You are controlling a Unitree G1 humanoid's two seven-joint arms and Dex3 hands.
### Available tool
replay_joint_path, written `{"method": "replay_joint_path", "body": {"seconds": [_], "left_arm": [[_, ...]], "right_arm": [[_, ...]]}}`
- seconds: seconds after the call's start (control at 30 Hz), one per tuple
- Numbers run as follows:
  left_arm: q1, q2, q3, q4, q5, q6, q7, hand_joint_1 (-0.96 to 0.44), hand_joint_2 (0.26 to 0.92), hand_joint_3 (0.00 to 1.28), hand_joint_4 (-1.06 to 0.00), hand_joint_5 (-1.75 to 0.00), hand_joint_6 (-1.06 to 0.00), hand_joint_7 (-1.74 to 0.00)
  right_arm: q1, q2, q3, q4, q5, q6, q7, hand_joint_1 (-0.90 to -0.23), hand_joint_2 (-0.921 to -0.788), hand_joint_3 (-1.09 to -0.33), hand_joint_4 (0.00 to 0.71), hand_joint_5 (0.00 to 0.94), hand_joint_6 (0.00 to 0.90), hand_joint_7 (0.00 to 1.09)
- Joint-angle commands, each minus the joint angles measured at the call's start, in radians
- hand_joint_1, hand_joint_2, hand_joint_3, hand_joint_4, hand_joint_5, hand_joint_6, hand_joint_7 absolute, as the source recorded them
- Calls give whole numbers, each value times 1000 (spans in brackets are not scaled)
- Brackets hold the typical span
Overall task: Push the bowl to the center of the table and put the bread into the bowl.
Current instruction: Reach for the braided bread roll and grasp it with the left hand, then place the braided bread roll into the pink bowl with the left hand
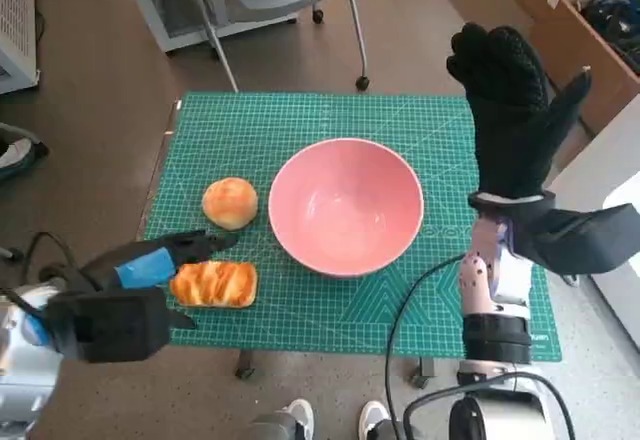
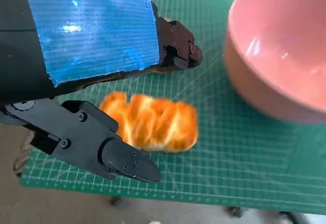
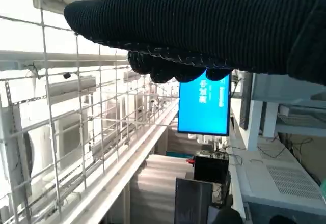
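Observation:
A pink bowl (image 1: pixel 346 206) sits near the middle of the green cutting mat (image 1: pixel 300 120); its side also shows in the left wrist view as the pink bowl (image 2: pixel 277 56). A long glazed bread (image 1: pixel 213 284) lies at the mat's front left, seen close up as the bread (image 2: pixel 150 122). A round bun (image 1: pixel 230 203) lies just behind it. My left hand (image 1: pixel 165 258) hovers over the long bread, fingers (image 2: pixel 109 152) spread to either side of it, holding nothing. My right hand (image 1: pixel 515 110) is raised high, fingers spread and upright, to the right of the bowl.
A wheeled chair (image 1: pixel 280 0) stands behind the table. Cardboard boxes (image 1: pixel 590 30) sit at the back right. A cable (image 1: pixel 420 300) runs across the mat's front right. Feet of a person (image 1: pixel 335 420) show below the table's front edge.

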Motion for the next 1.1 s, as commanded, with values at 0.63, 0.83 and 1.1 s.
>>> {"method": "replay_joint_path", "body": {"seconds": [0.63, 0.83, 1.1], "left_arm": [[-86, -150, -159, 288, 249, -112, 191, 9, 836, 20, -549, -88, -597, -106], [-77, -134, -174, 319, 310, -196, 243, 40, 911, 93, -665, -1160, -602, -898], [-79, -105, -120, 295, 273, -281, 222, 5, 914, 68, -709, -1149, -633, -1149]], "right_arm": [[34, -15, -1, -39, 4, 27, 17, -513, -921, -544, 375, 1, 253, 437], [39, -16, -2, -48, 6, 32, 16, -512, -921, -547, 376, 1, 251, 436], [50, -10, 0, -60, 9, 34, 15, -508, -921, -550, 382, 4, 258, 442]]}}
